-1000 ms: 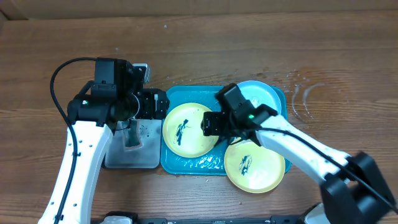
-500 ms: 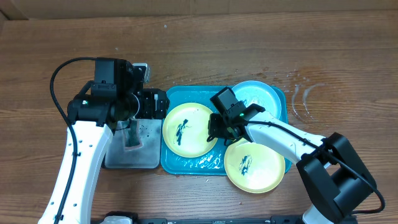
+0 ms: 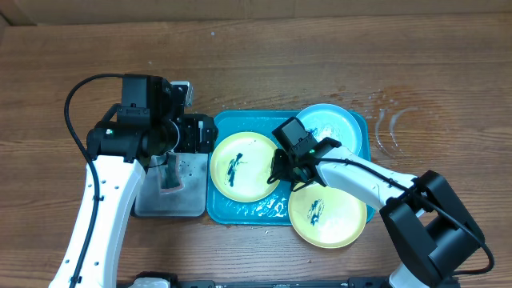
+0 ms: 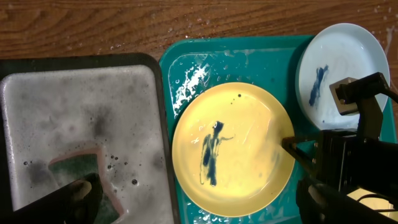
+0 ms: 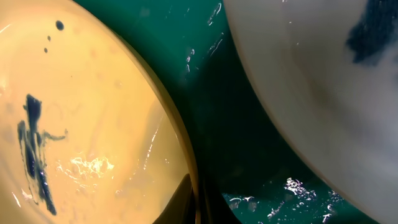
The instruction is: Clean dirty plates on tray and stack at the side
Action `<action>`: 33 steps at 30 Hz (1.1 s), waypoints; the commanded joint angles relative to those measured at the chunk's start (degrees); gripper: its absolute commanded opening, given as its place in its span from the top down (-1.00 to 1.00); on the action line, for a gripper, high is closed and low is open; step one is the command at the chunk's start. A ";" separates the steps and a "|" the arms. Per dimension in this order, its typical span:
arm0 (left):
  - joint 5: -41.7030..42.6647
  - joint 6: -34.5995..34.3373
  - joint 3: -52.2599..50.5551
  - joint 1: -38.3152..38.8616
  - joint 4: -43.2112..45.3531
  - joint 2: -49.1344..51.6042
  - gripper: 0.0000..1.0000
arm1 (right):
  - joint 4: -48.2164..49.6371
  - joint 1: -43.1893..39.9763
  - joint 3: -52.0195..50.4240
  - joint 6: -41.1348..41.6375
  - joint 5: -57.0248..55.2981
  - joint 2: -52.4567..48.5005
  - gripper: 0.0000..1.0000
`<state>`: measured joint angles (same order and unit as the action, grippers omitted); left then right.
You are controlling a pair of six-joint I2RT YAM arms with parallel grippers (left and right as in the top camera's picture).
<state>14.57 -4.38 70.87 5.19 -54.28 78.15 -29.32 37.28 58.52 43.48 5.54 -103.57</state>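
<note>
The teal tray holds a yellow-green plate with a dark smear on its left side, and a light blue smeared plate at its back right. A second yellow-green plate overlaps the tray's front right corner. My right gripper is shut on the right rim of the left yellow-green plate; the wrist view shows its fingers pinching the rim from both sides. My left gripper hangs wide open over the tray's left edge, holding nothing.
A black-rimmed grey tray full of suds stands left of the teal tray, with a pink-and-green sponge in it. Water is spilled on the wooden table to the right of the blue plate.
My right gripper has closed its jaws onto the rim of the left yellow-green plate after swinging in toward it. The left arm has not moved.
</note>
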 commanded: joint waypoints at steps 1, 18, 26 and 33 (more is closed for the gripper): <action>0.26 -0.55 1.36 -0.31 0.15 0.39 -1.00 | -0.76 0.26 -0.46 0.26 -1.01 0.33 0.92; -20.83 -17.94 -7.69 -0.35 1.46 8.28 -0.61 | -3.80 0.28 -0.46 0.00 -0.79 0.33 0.92; -26.47 -21.81 -9.81 -0.35 3.80 14.34 -0.44 | -3.80 0.28 -0.46 0.00 -0.79 0.33 0.92; -28.41 -22.91 -11.47 -1.20 5.14 14.43 -0.10 | -3.58 0.26 -0.46 0.02 -0.81 0.33 0.92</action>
<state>-11.46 -25.56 61.01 5.08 -49.82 92.55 -32.10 37.26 58.61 43.48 5.76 -103.28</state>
